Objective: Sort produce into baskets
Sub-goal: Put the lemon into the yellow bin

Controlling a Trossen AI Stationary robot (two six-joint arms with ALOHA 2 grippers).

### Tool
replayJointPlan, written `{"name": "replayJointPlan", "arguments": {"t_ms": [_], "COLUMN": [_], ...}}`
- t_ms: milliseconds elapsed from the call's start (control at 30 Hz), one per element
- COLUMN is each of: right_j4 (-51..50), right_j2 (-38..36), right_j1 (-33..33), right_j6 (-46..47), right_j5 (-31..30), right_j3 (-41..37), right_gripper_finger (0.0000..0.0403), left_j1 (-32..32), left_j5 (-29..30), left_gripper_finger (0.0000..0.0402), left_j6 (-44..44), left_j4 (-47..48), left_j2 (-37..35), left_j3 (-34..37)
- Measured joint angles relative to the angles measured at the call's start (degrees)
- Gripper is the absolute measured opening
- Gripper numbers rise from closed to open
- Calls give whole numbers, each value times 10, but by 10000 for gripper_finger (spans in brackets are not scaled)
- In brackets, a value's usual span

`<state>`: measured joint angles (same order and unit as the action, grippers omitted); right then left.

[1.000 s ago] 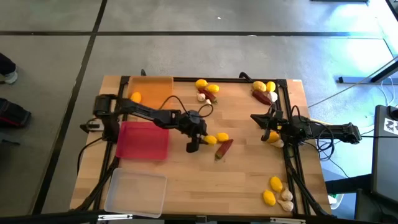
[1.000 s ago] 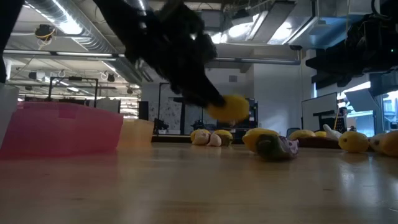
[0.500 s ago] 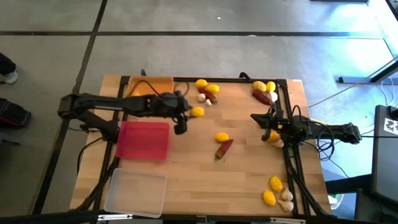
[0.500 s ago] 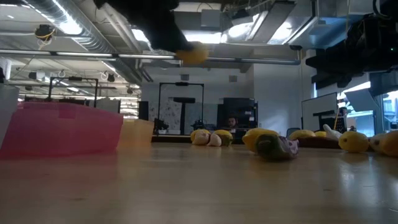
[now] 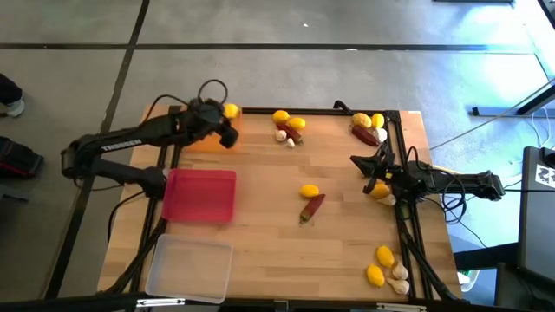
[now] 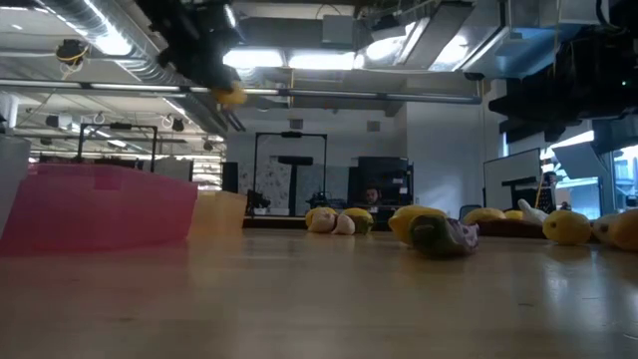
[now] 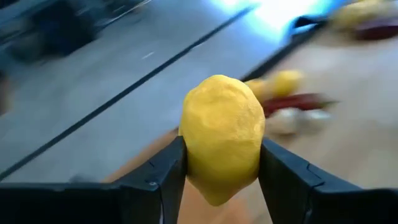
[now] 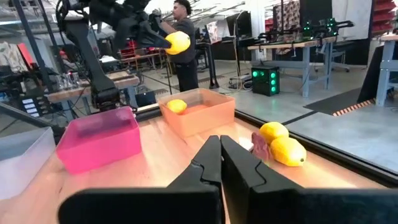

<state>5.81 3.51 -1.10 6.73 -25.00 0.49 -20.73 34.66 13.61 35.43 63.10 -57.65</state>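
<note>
My left gripper (image 5: 227, 117) is shut on a yellow lemon (image 5: 231, 110), high over the far right corner of the orange basket (image 5: 201, 144). The right wrist view shows one lemon (image 8: 176, 106) lying in that basket (image 8: 198, 118). The red-pink basket (image 5: 201, 195) and the clear basket (image 5: 189, 269) stand nearer on the left. My right gripper (image 5: 368, 178) is shut and empty at the table's right side, beside a lemon (image 5: 380, 192). My left gripper pinches the lemon's two opposite sides (image 7: 193, 155) between its two fingers (image 7: 163, 177). The fingers slant down from the table's left, toward the far edge. The lemon (image 6: 231, 95) is lifted clear, high above the table.
A lemon (image 5: 309, 191) and a dark red chilli (image 5: 313, 206) lie mid-table. Lemons, garlic and chillies lie at the far middle (image 5: 288, 126), far right (image 5: 368, 126) and near right (image 5: 388, 267). A person (image 8: 184, 37) stands beyond the table.
My left gripper has risen with the lemon from the middle of the table and carried it toward the far left, over the orange basket. The lemon stays in the fingers throughout. The other lemon and the chilli mid-table have stayed in place.
</note>
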Motion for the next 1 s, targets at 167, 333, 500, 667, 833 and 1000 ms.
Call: {"name": "replayJointPlan", "arguments": {"t_ms": [167, 333, 500, 667, 833, 1000], "right_j4": [-4, -4, -5, -4, -4, -5], "right_j2": [0, 0, 0, 0, 0, 0], "right_j1": [0, 0, 0, 0, 0, 0], "right_j6": [-25, -28, -27, -27, -27, -27], "right_j5": [-1, -13, -14, -14, -14, -14], "right_j3": [0, 0, 0, 0, 0, 0], "right_gripper_finger": [5, 5, 5, 5, 5, 5], "left_j1": [-51, -92, -131, -169, -192, -217], "left_j5": [64, 65, 64, 38, 2, -25], "left_gripper_finger": [171, 171, 171, 171, 171, 171], "left_j6": [78, 112, 116, 112, 126, 138], "left_j4": [93, 140, 146, 152, 175, 219], "left_j2": [3, 23, 51, 87, 129, 174], "left_j3": [0, 1, 1, 1, 1, 1]}}
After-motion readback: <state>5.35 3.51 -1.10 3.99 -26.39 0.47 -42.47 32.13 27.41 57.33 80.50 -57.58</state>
